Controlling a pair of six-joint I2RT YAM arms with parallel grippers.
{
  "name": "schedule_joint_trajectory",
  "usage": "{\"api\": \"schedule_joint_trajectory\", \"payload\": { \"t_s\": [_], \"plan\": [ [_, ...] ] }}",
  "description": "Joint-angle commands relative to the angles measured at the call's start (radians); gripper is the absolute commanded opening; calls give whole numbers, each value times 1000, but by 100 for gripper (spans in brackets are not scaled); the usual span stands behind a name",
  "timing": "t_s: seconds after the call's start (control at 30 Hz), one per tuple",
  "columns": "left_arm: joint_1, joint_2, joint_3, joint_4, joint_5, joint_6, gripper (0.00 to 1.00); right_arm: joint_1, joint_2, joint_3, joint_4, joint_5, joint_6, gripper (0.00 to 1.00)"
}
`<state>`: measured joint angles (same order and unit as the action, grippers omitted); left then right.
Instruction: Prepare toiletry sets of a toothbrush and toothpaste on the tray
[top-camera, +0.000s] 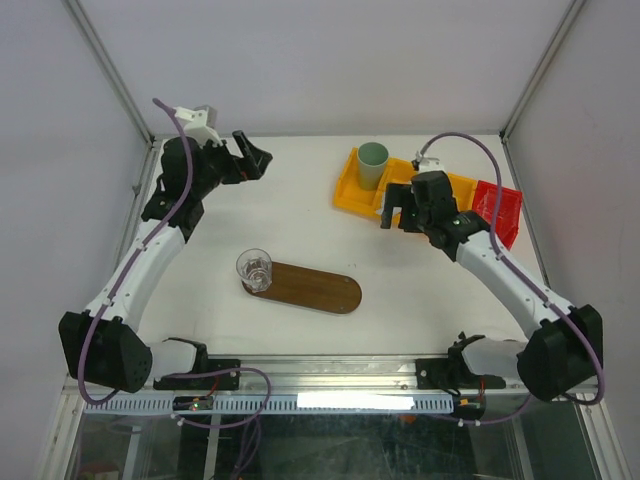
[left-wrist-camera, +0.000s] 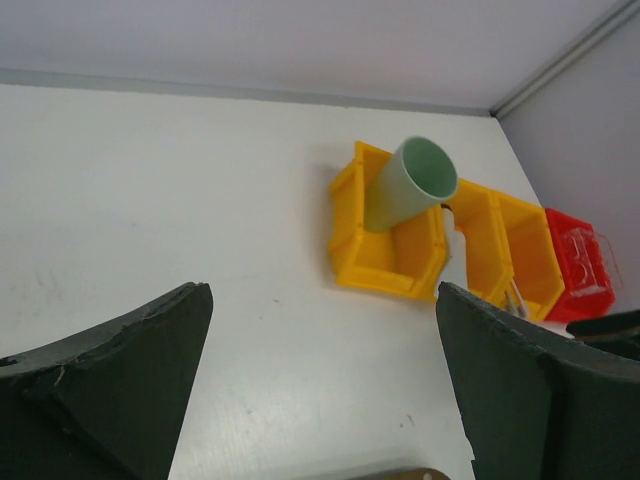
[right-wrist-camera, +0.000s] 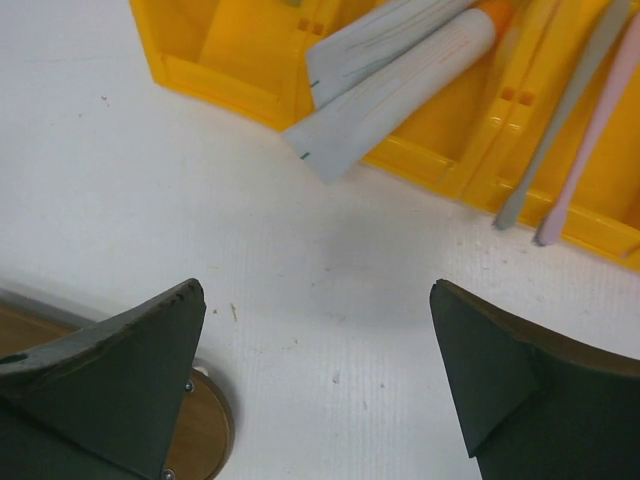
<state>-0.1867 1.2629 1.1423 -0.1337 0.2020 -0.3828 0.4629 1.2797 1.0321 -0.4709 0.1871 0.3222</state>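
Two white toothpaste tubes lie in a yellow bin, their flat ends sticking out over its front wall. In the compartment beside them lie a grey toothbrush and a pink toothbrush. My right gripper hovers open over bare table just in front of that bin, nothing between its fingers. The brown oval tray lies mid-table with a clear glass on its left end. My left gripper is open and empty at the far left.
A mint-green cup stands in the left compartment of the yellow bin. A red bin sits to the right of it. One rounded end of the tray shows beside my right gripper's left finger.
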Motion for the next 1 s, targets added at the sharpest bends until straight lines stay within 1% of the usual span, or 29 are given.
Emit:
{"api": "schedule_joint_trajectory", "payload": {
  "t_s": [0.0, 0.1, 0.17, 0.23, 0.33, 0.47, 0.5, 0.53, 0.63, 0.67, 0.73, 0.77, 0.87, 0.97],
  "plan": [
    [-102, 16, 65, 4, 18, 28, 99, -40, -112, -35, 26, 54, -36, 99],
    [-169, 5, 71, -11, -4, 55, 99, -44, -142, -46, -2, 85, -50, 99],
    [-195, 1, 75, -12, 7, 54, 99, -43, -173, -58, -10, 107, -53, 99],
    [-203, 5, 80, -11, 32, 39, 99, -45, -201, -72, -6, 146, -39, 99],
    [-207, 7, 85, -11, 53, 26, 99, -65, -210, -54, -46, 248, -11, 99],
    [-208, -2, 85, -12, 56, 18, 99, -155, -148, 30, -125, 299, -24, 96],
    [-208, -2, 85, -11, 56, 17, 99, -182, -125, 49, -136, 308, -33, 93],
    [-208, -2, 85, -11, 57, 16, 99, -224, -100, 67, -142, 308, -44, 88],
    [-208, 2, 89, -14, 65, 13, 99, -345, -9, 141, -189, 296, -20, 82],
    [-208, 4, 91, -16, 65, 14, 99, -382, 16, 163, -192, 269, -16, 77],
    [-208, 7, 91, -16, 63, 13, 99, -450, 79, 196, -184, 207, -13, 65],
    [-209, 8, 92, -16, 64, 13, 99, -478, 104, 215, -178, 177, -11, 60],
    [-209, 13, 93, -19, 63, 13, 99, -542, 178, 259, -169, 144, -21, 57],
    [-207, 15, 93, -20, 61, 13, 99, -590, 217, 272, -145, 108, -47, 56]
  ]
}}
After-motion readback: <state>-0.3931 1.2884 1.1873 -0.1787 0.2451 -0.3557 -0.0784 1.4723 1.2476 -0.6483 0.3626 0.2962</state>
